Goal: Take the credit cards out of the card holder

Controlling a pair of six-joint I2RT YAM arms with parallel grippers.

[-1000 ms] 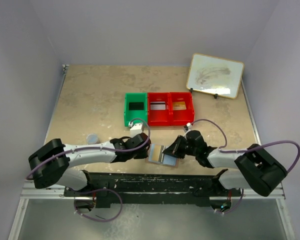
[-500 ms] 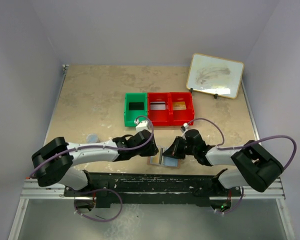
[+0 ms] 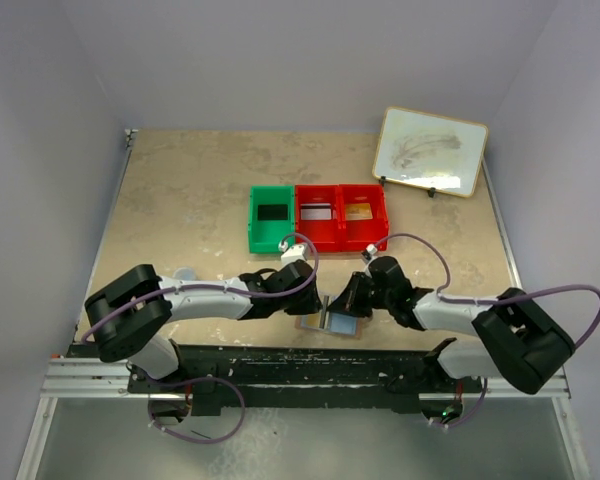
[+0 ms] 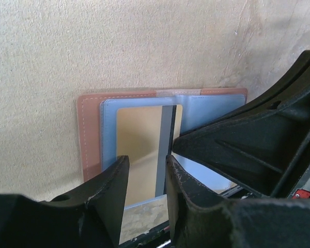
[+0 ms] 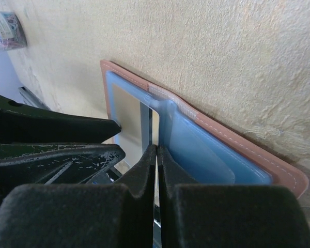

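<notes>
The card holder point(image 3: 338, 325) lies open near the table's front edge, tan-pink outside point(image 4: 88, 134) and pale blue inside point(image 5: 196, 139). A gold credit card point(image 4: 139, 139) with a grey stripe sits in its left pocket point(image 5: 126, 111). My left gripper point(image 4: 147, 160) hovers open over that card's near edge, nothing between its fingers point(image 3: 310, 300). My right gripper point(image 5: 156, 149) is shut, its tips pinching the gold card's right edge beside the middle fold point(image 3: 344, 304). The two grippers almost touch. More credit cards lie in the bins: black point(image 3: 270, 212), white-grey point(image 3: 316, 211) and gold point(image 3: 358, 211).
A green bin point(image 3: 255, 228) and two red bins point(image 3: 338, 236) stand in a row behind the grippers. A framed whiteboard point(image 3: 430, 150) leans at the back right. A small grey-blue object point(image 3: 184, 271) sits by the left arm. The table's metal front rail point(image 3: 280, 360) runs just below the holder.
My left arm has swung right, bringing its gripper over the holder's left half, and its jaws have parted a little. The right gripper has stayed shut on the gold card.
</notes>
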